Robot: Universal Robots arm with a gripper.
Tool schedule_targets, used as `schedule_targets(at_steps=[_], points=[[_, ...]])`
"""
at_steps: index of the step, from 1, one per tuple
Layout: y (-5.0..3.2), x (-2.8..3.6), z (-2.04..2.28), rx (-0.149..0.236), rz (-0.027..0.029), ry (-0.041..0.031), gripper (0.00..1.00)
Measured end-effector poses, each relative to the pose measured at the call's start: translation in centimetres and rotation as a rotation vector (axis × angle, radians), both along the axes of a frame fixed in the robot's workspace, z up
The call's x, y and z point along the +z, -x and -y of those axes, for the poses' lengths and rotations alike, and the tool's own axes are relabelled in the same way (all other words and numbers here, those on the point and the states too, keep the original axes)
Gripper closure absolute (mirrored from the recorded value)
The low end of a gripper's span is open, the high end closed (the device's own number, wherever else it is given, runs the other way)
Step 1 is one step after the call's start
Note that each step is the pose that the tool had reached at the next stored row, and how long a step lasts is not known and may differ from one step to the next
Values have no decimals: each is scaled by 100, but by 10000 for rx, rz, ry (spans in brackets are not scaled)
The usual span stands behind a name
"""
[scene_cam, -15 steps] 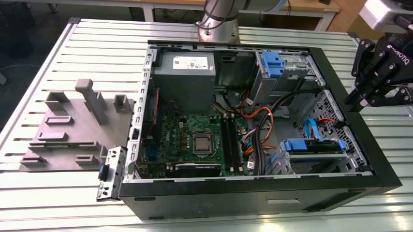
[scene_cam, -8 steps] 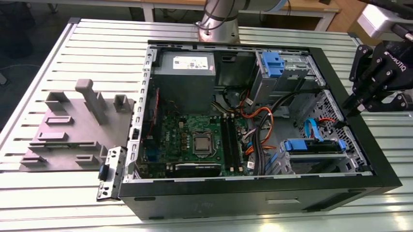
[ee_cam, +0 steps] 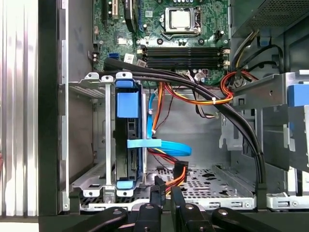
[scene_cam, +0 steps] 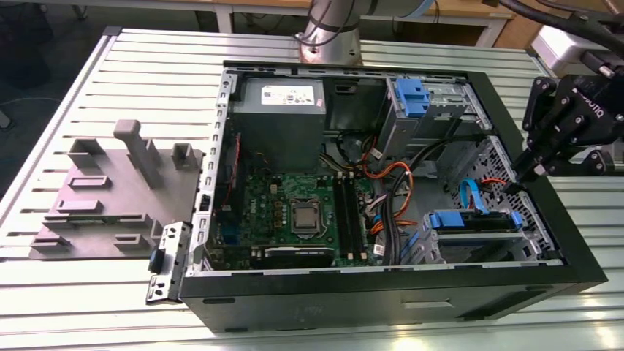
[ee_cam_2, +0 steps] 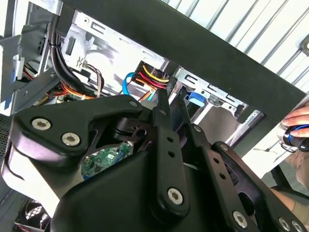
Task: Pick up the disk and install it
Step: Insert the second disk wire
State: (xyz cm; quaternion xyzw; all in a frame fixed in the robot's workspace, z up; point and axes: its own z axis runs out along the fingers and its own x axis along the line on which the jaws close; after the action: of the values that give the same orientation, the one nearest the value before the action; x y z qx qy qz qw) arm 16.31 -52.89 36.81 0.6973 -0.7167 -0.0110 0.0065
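the gripper (ee_cam: 164, 195) hangs at the rim of the open computer case (scene_cam: 390, 292), above the corner of the case that holds the drive cage (ee_cam: 104, 145). in both wrist views the two fingers (ee_cam_2: 161, 113) stand close together with nothing between them; the jaws are closed or nearly so, hold nothing and touch nothing.

the disk (ee_cam: 126, 145) stands on edge in the drive cage, just beyond the fingertips in the first wrist view. its blue plastic rail shows as a tab at each end, and a light blue cable (ee_cam: 159, 145) crosses just beside it. in the exterior view the disk (scene_cam: 473, 221) lies in the case corner nearest the gripper (scene_cam: 522, 179), on the exterior view's right.

judgement: the disk appears seated in the cage, so the step in hand is either the approach for a grasp or the retreat from a finished insertion; the pictures do not settle which. to do either well, keep the fingers in line with the blue tabs, keep clear of the light blue cable and of the black cable bundle (ee_cam: 193, 84) that runs past the cage, and move straight along the cage slot so the rails do not bind.

further in lie the motherboard (ee_cam: 178, 29) and the second blue bracket (scene_cam: 410, 95) at the far side of the case.
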Motion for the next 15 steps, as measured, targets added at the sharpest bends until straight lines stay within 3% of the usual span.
schedule_targets(at_steps=[6, 15], points=[[0, -84, 1, 0, -15, -1, 76], [0, -151, 1, 0, -59, 1, 76]])
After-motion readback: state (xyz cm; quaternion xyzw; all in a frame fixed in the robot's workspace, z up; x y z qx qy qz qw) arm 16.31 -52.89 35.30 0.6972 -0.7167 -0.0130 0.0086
